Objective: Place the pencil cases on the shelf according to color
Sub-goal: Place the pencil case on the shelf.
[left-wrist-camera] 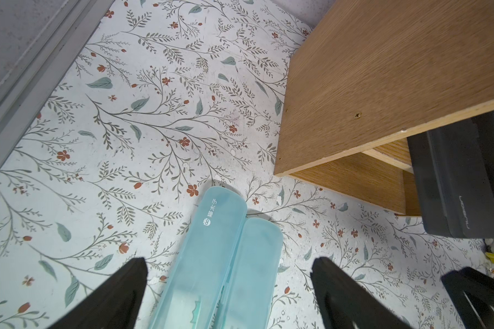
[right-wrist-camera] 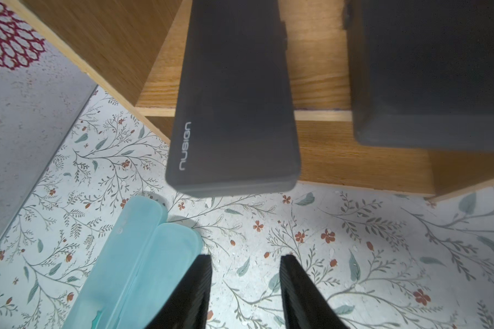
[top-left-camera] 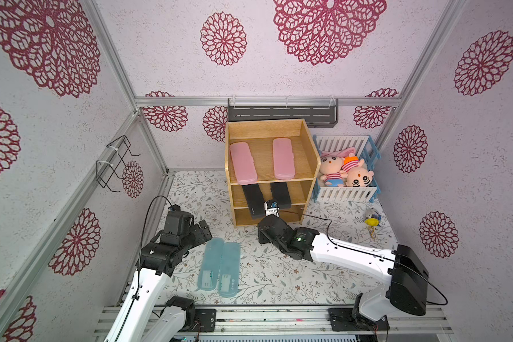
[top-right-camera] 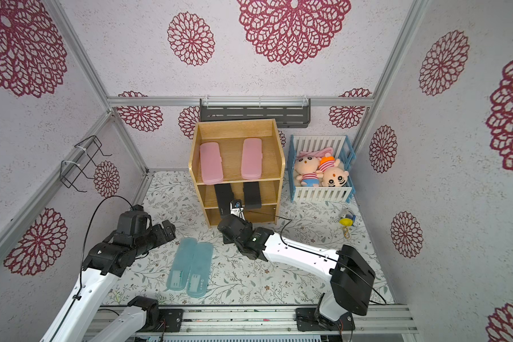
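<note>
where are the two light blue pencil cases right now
In both top views the two light blue pencil cases lie side by side on the floral table, in front of the shelf, beside the left gripper.

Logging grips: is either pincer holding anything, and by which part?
Nothing is held. The left pincer hangs open near the blue cases; the right pincer has only tablecloth between its tips.
</note>
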`<state>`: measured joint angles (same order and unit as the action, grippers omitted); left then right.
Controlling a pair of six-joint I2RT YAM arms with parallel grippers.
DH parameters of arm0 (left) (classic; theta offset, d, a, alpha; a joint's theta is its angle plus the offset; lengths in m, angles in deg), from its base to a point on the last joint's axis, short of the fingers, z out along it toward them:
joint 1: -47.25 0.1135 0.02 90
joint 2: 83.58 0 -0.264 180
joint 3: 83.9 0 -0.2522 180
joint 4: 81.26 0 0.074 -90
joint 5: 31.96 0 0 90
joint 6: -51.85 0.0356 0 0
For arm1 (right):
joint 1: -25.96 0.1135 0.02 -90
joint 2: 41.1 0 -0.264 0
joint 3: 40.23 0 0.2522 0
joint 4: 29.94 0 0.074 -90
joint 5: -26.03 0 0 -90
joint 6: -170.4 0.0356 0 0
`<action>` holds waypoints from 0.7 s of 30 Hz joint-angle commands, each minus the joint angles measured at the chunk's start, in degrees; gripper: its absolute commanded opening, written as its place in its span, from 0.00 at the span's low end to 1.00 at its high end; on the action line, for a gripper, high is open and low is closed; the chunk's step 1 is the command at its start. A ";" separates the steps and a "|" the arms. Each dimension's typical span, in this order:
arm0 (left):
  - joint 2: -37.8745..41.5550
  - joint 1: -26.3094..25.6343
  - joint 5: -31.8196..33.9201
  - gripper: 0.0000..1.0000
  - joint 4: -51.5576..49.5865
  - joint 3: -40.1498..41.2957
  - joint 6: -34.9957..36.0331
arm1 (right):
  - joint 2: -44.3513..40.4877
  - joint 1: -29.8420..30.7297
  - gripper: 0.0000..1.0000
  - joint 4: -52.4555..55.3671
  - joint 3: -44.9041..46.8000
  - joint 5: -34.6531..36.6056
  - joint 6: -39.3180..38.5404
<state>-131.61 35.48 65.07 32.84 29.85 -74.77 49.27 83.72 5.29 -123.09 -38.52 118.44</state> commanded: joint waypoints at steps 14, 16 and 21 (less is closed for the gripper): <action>-1.16 -1.75 1.69 0.97 -4.21 -2.15 -3.87 | 7.41 -4.08 0.51 -7.93 -10.17 -5.66 -3.23; -0.95 -3.09 0.96 0.97 -5.12 -1.61 -7.24 | 4.72 -3.30 0.56 -8.03 -6.78 -4.93 -2.32; -1.65 -14.59 3.26 0.97 -0.57 5.18 -15.52 | -3.95 -0.34 0.70 -7.07 3.84 -2.37 0.62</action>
<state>-132.60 25.78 67.02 31.01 31.88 -84.21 51.52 81.90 -1.64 -122.02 -42.80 117.08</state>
